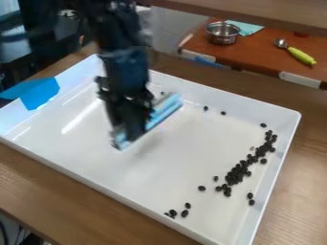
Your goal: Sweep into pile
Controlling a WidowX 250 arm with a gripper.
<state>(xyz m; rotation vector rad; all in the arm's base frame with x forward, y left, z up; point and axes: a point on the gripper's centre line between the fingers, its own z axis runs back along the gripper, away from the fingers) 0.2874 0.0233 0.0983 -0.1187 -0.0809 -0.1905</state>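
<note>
Camera view: my fingers point(133, 125) grasp the blue sweeper point(165, 109) mid-length, a sensible hold for nudging light, likely roll-prone dark beans point(236, 174) at four o'clock.

Brown wood-grain surface point(308, 162), bare wood along near side and right. White, shallow, rectangular tray point(147, 177) directly on it, set at slant, walls raised all around. Blue tape point(39, 94) across tray's left corner.

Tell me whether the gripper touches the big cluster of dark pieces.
Apart: the camera view shows bare white tray between the gripper and the dark cluster.
</note>
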